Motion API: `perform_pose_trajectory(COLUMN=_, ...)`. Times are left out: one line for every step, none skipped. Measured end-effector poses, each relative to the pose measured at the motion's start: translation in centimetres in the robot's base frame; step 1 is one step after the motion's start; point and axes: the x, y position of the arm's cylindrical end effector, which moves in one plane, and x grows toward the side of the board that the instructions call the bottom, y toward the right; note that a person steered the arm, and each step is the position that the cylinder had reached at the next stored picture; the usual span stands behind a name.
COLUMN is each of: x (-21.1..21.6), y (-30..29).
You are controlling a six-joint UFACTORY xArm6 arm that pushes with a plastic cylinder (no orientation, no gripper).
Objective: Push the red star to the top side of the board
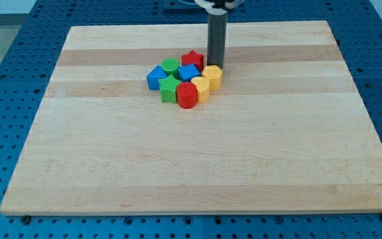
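Observation:
The red star lies at the top of a tight cluster of blocks on the wooden board, a little above the board's middle. My tip stands just to the right of the red star, close to it, and just above the yellow block. Whether the tip touches the star cannot be told. The rod rises straight up out of the view's top.
The cluster also holds a green round block, a blue block, a second blue block, a green star, a red cylinder and a second yellow block. They touch one another.

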Motion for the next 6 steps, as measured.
perform_pose_trajectory(x=-1.7, y=-4.9)
perform_pose_trajectory(x=-4.0, y=-9.7)
perform_pose_trajectory(x=-4.3, y=-10.2)
perform_pose_trajectory(x=-3.9, y=-5.8)
perform_pose_trajectory(x=-1.3, y=-6.0)
perform_pose_trajectory(x=-0.2, y=-10.2)
